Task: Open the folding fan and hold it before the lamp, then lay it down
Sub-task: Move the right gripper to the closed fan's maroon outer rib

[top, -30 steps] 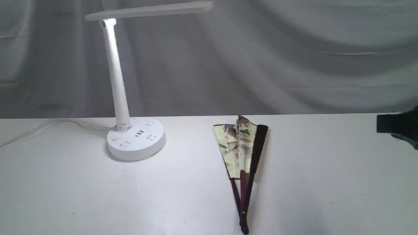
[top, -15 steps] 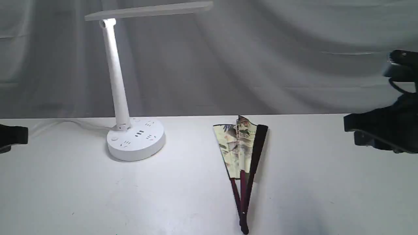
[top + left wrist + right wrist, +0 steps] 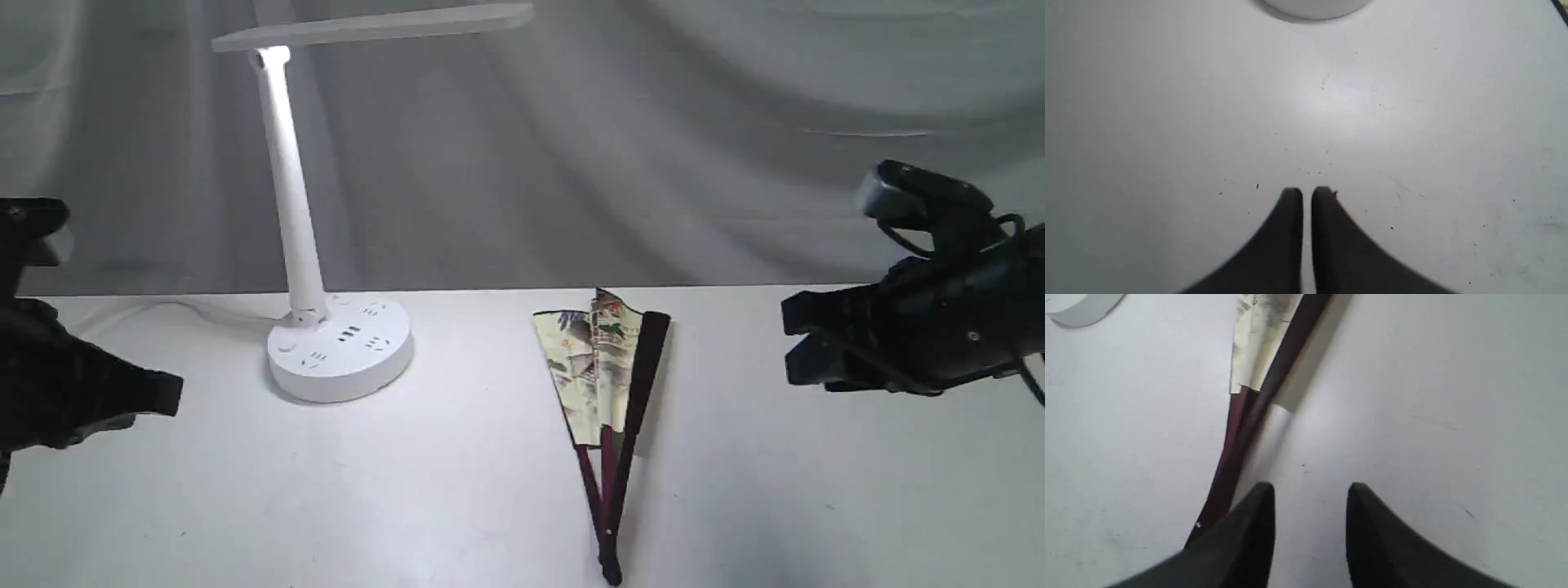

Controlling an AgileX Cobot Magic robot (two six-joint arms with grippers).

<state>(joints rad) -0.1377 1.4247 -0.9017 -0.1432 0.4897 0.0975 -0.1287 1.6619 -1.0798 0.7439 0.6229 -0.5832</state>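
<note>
The folding fan (image 3: 604, 384) lies on the table, slightly spread, cream painted paper at the far end and maroon ribs meeting at the pivot near the front edge. In the right wrist view the fan (image 3: 1261, 367) runs past one side of my fingers. The white lamp (image 3: 304, 220) stands at the back left on its round base, and a sliver of that lamp base (image 3: 1312, 7) shows in the left wrist view. My left gripper (image 3: 167, 396) hovers at the left edge, shut and empty, as the left gripper (image 3: 1306, 192) shows. My right gripper (image 3: 796, 343) hangs right of the fan, open and empty; the right gripper (image 3: 1310, 490) shows a wide gap.
The white table (image 3: 816, 490) carries only the fan and lamp. A grey cloth backdrop (image 3: 653, 147) hangs behind it. The lamp's cord (image 3: 163, 309) trails off to the left along the table's back edge.
Both arms have come into view from the sides and moved inward, the right one towards the fan. The fan and lamp have not moved.
</note>
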